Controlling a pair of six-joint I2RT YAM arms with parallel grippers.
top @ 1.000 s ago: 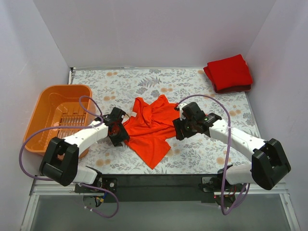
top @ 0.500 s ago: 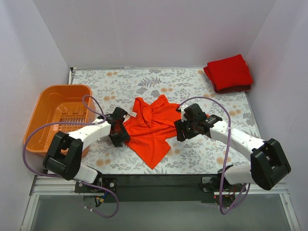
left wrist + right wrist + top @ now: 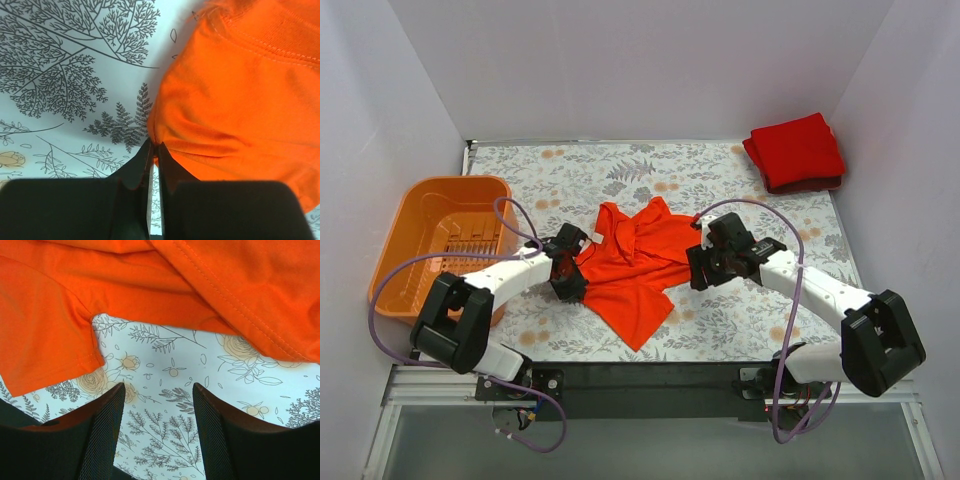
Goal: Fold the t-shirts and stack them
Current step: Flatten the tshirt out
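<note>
Left gripper (image 3: 154, 150) is clamped on the left edge of the crumpled orange-red t-shirt (image 3: 635, 270) at mid-table, seemingly on a thin fold. Right gripper (image 3: 157, 405) stands parted over bare tablecloth (image 3: 620, 165), just beside the shirt's right hem.

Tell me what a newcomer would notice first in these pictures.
The bright orange t-shirt, crumpled at mid-table between the two arms, grabs the eye; the left hand is pinched shut on its left edge while the right hand hangs open at its right edge. A folded red t-shirt sits in the far right corner, an orange basket at the left.
</note>
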